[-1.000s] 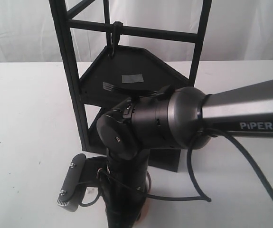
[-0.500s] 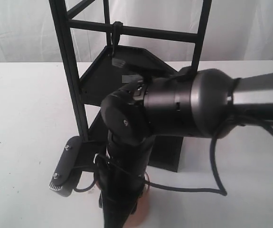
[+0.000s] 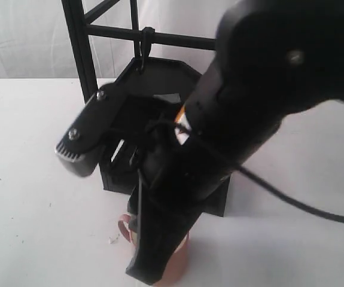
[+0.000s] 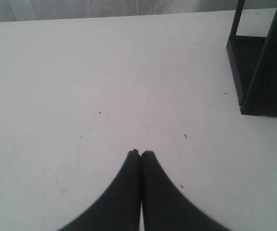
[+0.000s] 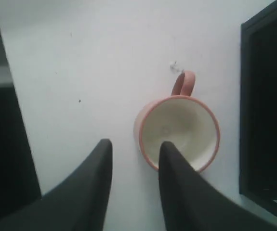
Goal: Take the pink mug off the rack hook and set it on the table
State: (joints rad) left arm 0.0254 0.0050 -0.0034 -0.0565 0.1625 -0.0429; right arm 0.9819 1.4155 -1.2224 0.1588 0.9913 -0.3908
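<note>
The pink mug (image 5: 179, 132) stands upright on the white table (image 5: 80, 72), cream inside showing, its thin handle (image 5: 184, 83) pointing away from my right gripper. My right gripper (image 5: 136, 147) hangs open above it with nothing held; one finger (image 5: 177, 173) overlaps the mug's rim in this view. In the exterior view only a sliver of the mug (image 3: 179, 263) shows below the right arm. The rack hook (image 3: 143, 55) hangs bare from the crossbar. My left gripper (image 4: 140, 154) is shut and empty over bare table.
The tall black rack (image 3: 79, 54) stands behind the mug, and its base (image 5: 266, 120) lies close beside the mug. The same base (image 4: 261, 72) shows in the left wrist view. The right arm's bulk fills the middle of the exterior view.
The right arm has swung upward and nearer the exterior camera, its wrist camera rising from table level. The mug stays on the table below the gripper.
</note>
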